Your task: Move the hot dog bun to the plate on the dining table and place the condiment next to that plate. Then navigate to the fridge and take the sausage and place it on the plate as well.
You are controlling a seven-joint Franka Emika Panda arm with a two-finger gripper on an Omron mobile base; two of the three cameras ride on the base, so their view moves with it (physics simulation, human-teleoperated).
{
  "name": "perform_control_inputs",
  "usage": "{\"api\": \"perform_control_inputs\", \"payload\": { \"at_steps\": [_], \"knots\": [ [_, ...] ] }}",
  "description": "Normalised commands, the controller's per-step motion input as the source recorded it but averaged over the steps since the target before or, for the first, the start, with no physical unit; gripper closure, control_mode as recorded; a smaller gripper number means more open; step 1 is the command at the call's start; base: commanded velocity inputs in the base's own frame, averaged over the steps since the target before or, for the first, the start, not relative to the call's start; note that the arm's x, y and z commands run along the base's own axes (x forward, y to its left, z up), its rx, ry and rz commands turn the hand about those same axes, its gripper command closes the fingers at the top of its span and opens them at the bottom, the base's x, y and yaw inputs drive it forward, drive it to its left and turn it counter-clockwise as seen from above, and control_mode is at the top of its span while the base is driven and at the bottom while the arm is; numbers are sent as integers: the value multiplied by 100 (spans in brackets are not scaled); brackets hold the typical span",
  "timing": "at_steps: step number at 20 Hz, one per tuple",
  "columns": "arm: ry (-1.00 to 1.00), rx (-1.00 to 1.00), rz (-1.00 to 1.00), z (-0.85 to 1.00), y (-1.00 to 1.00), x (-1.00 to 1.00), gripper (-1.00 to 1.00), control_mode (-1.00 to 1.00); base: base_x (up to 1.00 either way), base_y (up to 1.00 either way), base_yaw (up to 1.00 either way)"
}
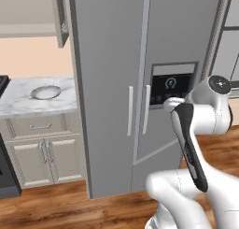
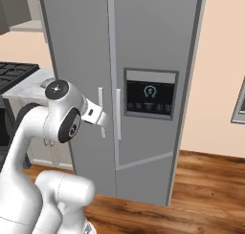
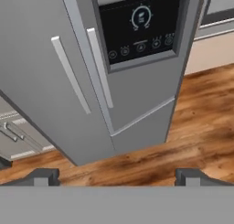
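The tall grey fridge [image 1: 107,83] [image 2: 81,47] [image 3: 41,90] stands right in front of me with both doors shut. Its two vertical handles [image 1: 130,110] [image 2: 118,113] [image 3: 100,67] meet at the middle seam. The black dispenser panel [image 1: 170,89] [image 2: 150,94] [image 3: 139,26] sits on the right door. My gripper [image 3: 118,176] [image 2: 101,118] is open and holds nothing. It hangs a short way in front of the doors, at about handle height. The hot dog bun, plate, dining table, condiment and sausage are out of view.
Left of the fridge, a marble counter [image 1: 18,104] carries a small silvery dish [image 1: 45,91] above beige cabinets [image 1: 42,153]. A black stove [image 2: 14,73] lies farther left. Wood floor [image 3: 201,122] runs along the fridge's foot, and a peach wall [image 2: 215,85] is to its right.
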Motion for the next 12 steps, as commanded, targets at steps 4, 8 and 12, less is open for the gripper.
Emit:
{"api": "perform_control_inputs", "payload": {
  "at_steps": [4,8,12],
  "knots": [
    [0,10,13,-31,14,100,-100,-100,0,0,0],
    [0,2,15,-28,4,92,-100,-100,0,0,0],
    [0,-4,12,-24,0,75,-100,-100,0,0,0]
  ]
}}
